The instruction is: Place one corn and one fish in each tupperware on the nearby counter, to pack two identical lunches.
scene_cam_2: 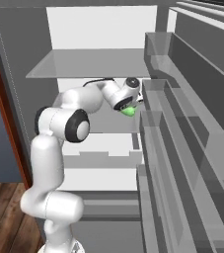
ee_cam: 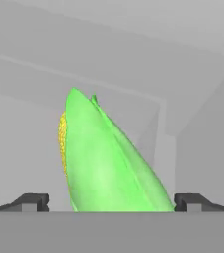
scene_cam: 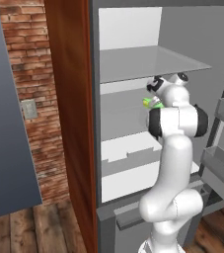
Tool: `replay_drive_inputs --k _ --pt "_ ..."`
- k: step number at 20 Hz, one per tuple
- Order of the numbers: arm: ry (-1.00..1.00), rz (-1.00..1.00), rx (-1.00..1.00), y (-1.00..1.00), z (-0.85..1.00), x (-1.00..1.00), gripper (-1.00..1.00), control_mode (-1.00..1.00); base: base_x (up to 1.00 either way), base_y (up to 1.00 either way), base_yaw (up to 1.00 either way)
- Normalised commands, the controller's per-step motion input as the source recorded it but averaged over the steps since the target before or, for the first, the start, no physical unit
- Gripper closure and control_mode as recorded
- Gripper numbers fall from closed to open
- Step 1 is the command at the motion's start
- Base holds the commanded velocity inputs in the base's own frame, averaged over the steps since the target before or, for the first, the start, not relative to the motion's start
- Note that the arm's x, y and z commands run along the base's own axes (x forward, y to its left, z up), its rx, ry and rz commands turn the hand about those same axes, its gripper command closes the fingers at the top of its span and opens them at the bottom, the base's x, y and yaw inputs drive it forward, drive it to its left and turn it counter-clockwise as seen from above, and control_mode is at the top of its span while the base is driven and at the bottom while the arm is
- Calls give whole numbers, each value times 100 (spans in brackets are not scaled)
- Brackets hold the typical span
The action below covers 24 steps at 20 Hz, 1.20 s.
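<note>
From my remote seat I see the white arm reaching into an open grey fridge, its gripper level with the middle glass shelf of that cabinet. The two dark finger tips stand far apart at the lower edge of the hand view, and a corn cob in bright green husk, with a strip of yellow kernels showing along one side, rises between them with its husk against the right one. In the left base view the same cob peeks out as a green sliver just beside the wrist, above that shelf; in the right base view it shows as a green spot directly under the hand. Whether the cob lies on the shelf or leans on something I cannot tell, since the hand hides its lower end. The upper glass shelf hangs above the gripper, and the grey door bins line the open fridge door to the arm's right. A reddish-brown wooden panel and a brick wall flank the fridge on its left.
</note>
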Motion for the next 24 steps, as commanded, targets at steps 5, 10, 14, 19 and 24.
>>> replay_drive_inputs --k 5,10,14,19,24 --pt "10 15 -5 13 -81 3 -100 -100 0 0 0" --pt "2 19 -17 50 -85 0 -100 -100 0 0 0" --pt "2 13 -29 83 -100 0 100 -100 0 0 0" --pt "2 2 -19 30 -75 -60 100 -100 0 0 0" --pt "4 0 -8 14 -41 -100 100 -100 0 0 0"
